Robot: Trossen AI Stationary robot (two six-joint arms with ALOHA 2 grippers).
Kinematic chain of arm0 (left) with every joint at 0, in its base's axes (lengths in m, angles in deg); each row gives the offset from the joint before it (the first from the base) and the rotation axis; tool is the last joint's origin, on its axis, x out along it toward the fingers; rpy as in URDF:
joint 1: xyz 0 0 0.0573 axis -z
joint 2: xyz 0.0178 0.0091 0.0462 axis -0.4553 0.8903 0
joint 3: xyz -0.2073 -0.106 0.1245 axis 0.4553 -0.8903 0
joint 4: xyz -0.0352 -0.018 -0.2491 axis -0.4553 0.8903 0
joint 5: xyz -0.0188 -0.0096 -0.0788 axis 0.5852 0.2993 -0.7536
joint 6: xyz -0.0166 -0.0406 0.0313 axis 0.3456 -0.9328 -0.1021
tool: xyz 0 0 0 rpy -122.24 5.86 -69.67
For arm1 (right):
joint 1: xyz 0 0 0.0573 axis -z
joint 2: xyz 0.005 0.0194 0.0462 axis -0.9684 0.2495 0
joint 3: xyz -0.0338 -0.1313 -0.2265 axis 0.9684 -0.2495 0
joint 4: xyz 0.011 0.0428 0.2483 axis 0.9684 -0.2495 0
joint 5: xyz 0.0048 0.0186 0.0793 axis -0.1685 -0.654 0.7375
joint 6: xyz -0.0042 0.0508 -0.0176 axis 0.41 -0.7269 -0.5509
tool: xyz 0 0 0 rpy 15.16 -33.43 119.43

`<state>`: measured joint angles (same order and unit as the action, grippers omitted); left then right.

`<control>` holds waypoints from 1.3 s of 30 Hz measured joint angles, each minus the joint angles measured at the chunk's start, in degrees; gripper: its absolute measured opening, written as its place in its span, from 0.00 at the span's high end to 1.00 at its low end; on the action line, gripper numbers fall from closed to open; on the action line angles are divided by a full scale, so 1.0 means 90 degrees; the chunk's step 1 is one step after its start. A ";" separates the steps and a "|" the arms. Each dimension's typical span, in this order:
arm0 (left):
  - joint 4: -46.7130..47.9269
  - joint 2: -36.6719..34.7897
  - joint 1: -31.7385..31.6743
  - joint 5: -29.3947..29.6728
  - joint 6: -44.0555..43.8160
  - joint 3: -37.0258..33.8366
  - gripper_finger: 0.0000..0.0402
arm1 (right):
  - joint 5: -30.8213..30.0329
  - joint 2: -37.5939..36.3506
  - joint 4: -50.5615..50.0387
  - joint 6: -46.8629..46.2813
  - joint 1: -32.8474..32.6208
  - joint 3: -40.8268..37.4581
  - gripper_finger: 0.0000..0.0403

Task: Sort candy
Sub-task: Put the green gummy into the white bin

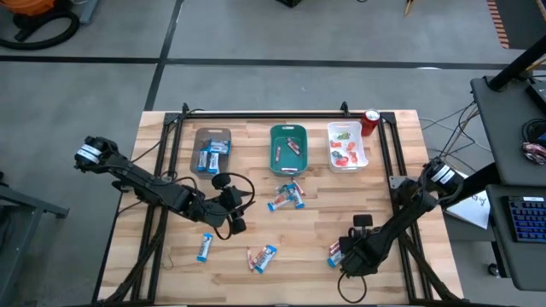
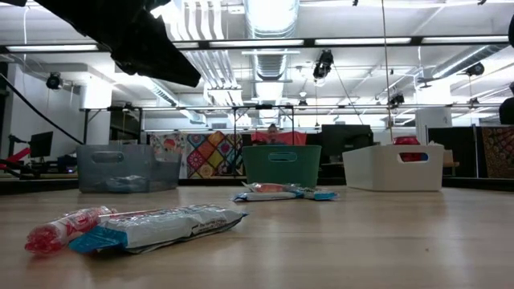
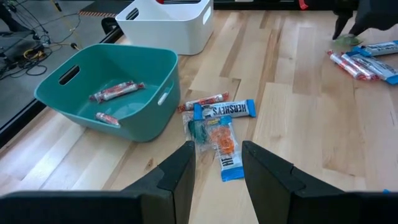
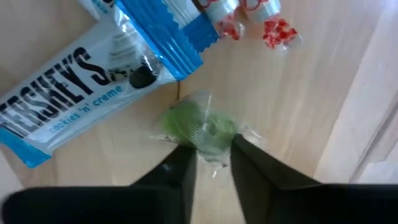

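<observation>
Right hand closing on green candy on surface, 5 o'clock – not clamped yet. Risk: crinkly wrapper slips out. Left hand apart, empty, mid-surface.

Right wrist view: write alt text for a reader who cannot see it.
The right gripper closes around a green wrapped candy on the wooden table. Beside it lie a blue-and-white Hershey's bar and red-and-white sticks.

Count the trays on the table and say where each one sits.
3, in a row along the table's far edge: the grey tray on the left, the teal tray in the middle, the white tray on the right, beside a red can.
</observation>
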<state>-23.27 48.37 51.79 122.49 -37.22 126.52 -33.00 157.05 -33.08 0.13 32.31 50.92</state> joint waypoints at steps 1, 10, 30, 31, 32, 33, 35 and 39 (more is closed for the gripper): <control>-0.0008 0.0000 0.0000 -0.0002 -0.0002 0.0000 0.71 | -0.0002 -0.0019 0.0000 -0.0011 -0.0002 -0.0005 0.84; -0.0060 0.0000 0.0000 -0.0002 -0.0005 0.0000 0.71 | -0.0322 -0.0706 -0.0259 -0.0477 0.0000 -0.0019 0.98; -0.1639 0.0002 0.0000 -0.0573 0.1010 -0.0002 0.71 | -0.5061 -0.2872 0.4041 0.1781 0.0383 -0.0135 0.98; -0.1794 0.0002 0.0000 -0.0576 0.1112 -0.0002 0.71 | -0.5187 -0.2852 0.4545 0.2242 0.0437 -0.0162 0.98; -0.1946 0.0002 0.0000 -0.0596 0.1209 -0.0002 0.71 | -0.5297 -0.2825 0.5085 0.2654 0.0497 -0.0205 0.98; -0.2147 0.0002 0.0000 -0.0672 0.1329 -0.0002 0.71 | -0.5398 -0.2788 0.5572 0.2978 0.0578 -0.0257 0.98; -0.2659 0.0002 0.0000 -0.0880 0.1663 -0.0002 0.71 | -0.5823 -0.2647 0.6615 0.3440 0.0760 -0.0395 0.98; -0.3747 0.0026 0.0002 -0.1213 0.2317 -0.0002 0.71 | -0.7198 -0.2196 0.8083 0.3722 0.1168 -0.0577 0.98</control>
<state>-56.99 48.60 51.82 111.57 -16.37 126.50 -97.78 137.28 39.67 33.63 42.82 45.73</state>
